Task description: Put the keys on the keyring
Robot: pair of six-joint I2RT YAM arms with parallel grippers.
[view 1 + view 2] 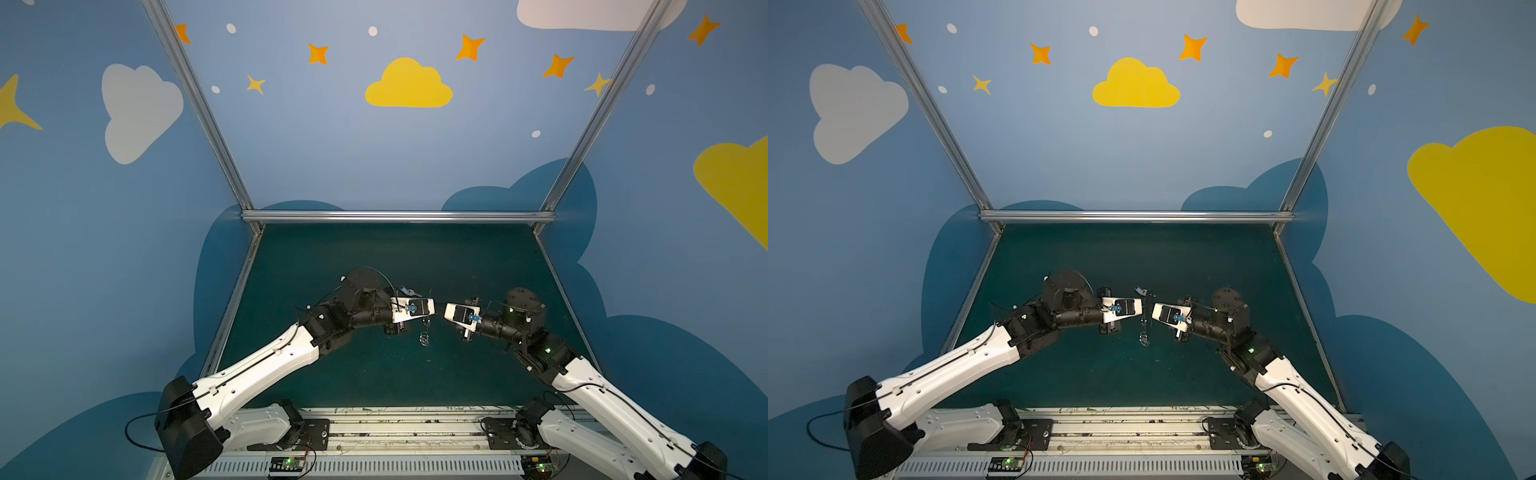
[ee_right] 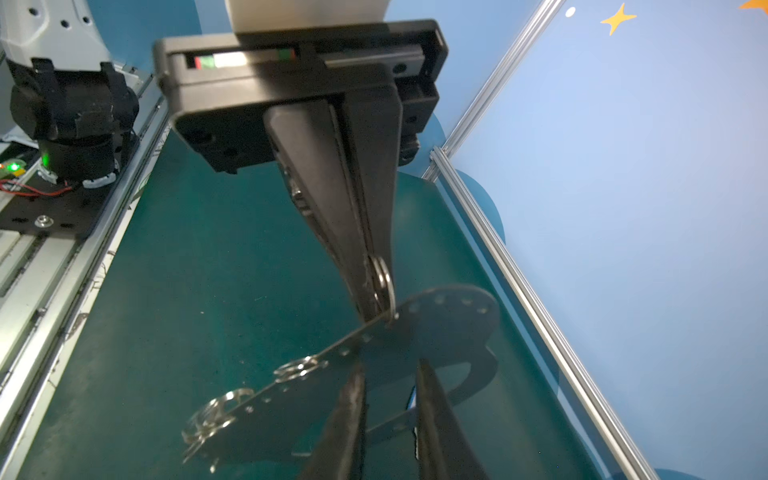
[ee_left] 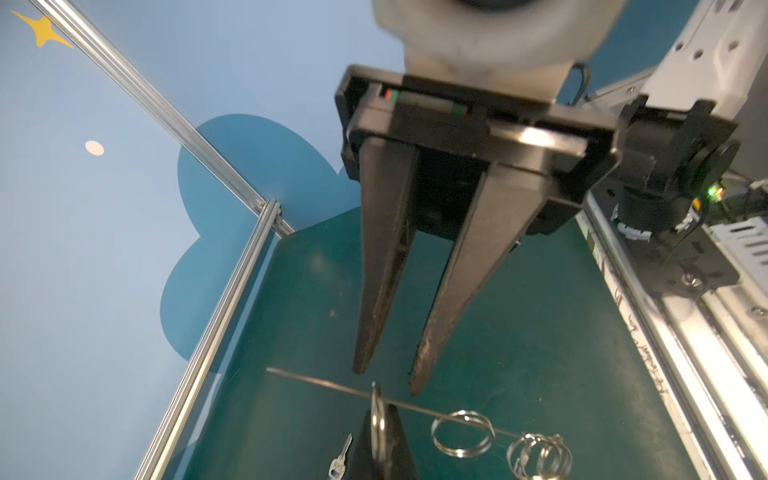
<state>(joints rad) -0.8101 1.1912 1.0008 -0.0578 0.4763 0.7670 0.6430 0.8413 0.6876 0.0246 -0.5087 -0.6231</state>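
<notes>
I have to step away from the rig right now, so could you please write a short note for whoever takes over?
Left gripper: shut on a silver split ring at the edge of the flat grey handbag-shaped plate, holding it above the dark green mat.
Right gripper: open, fingertips by the plate, gripping nothing.
Small blue-headed key with silver blade: lying on the mat.
Done: plate lifted. Left: pick up the key and thread it onto a ring.
</notes>
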